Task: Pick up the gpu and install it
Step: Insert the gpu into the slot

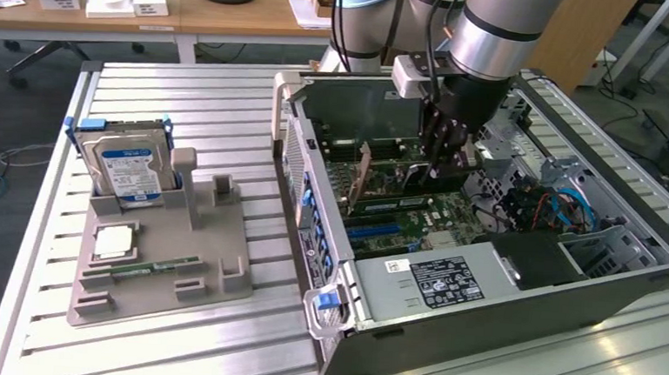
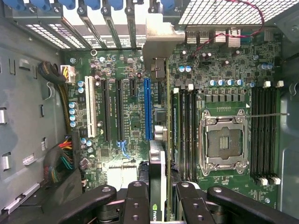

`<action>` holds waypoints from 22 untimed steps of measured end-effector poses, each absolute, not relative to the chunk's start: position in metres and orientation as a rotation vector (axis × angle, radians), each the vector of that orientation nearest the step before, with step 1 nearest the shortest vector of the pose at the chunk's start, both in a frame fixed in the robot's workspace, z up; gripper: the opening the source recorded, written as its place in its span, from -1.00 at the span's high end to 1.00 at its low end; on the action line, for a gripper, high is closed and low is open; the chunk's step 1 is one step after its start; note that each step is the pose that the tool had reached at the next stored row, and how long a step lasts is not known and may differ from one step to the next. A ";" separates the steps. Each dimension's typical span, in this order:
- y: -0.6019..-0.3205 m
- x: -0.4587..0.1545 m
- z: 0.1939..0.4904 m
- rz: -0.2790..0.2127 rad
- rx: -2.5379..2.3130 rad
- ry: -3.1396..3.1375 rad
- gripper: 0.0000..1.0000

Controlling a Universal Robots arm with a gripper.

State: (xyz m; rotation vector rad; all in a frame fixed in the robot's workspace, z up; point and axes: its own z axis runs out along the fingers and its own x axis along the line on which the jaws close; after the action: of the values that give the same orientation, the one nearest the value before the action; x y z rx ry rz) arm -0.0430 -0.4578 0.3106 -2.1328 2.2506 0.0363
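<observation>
Bright, even daylight floods the room. Glare streaks the slatted table (image 1: 627, 345) just beside the computer case (image 1: 452, 352), the arm (image 1: 496, 23) shades the case's interior, and its perforated wall (image 2: 219, 11) blows out white.

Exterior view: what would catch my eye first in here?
The silver robot arm reaches down into the open computer case, near the middle. Its gripper is opening around the graphics card, standing on edge over the green board. On the exterior view's left, a hard drive with a blue label stands in a gray tray.
</observation>
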 end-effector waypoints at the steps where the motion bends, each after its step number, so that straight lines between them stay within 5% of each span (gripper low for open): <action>1: -0.458 -0.043 0.311 0.036 -2.133 2.251 0.46; 22: -0.458 -0.043 0.308 0.036 -2.133 2.251 0.46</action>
State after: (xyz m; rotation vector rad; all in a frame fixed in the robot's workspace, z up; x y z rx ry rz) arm -0.0430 -0.4578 0.3084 -2.1329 2.2507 0.0362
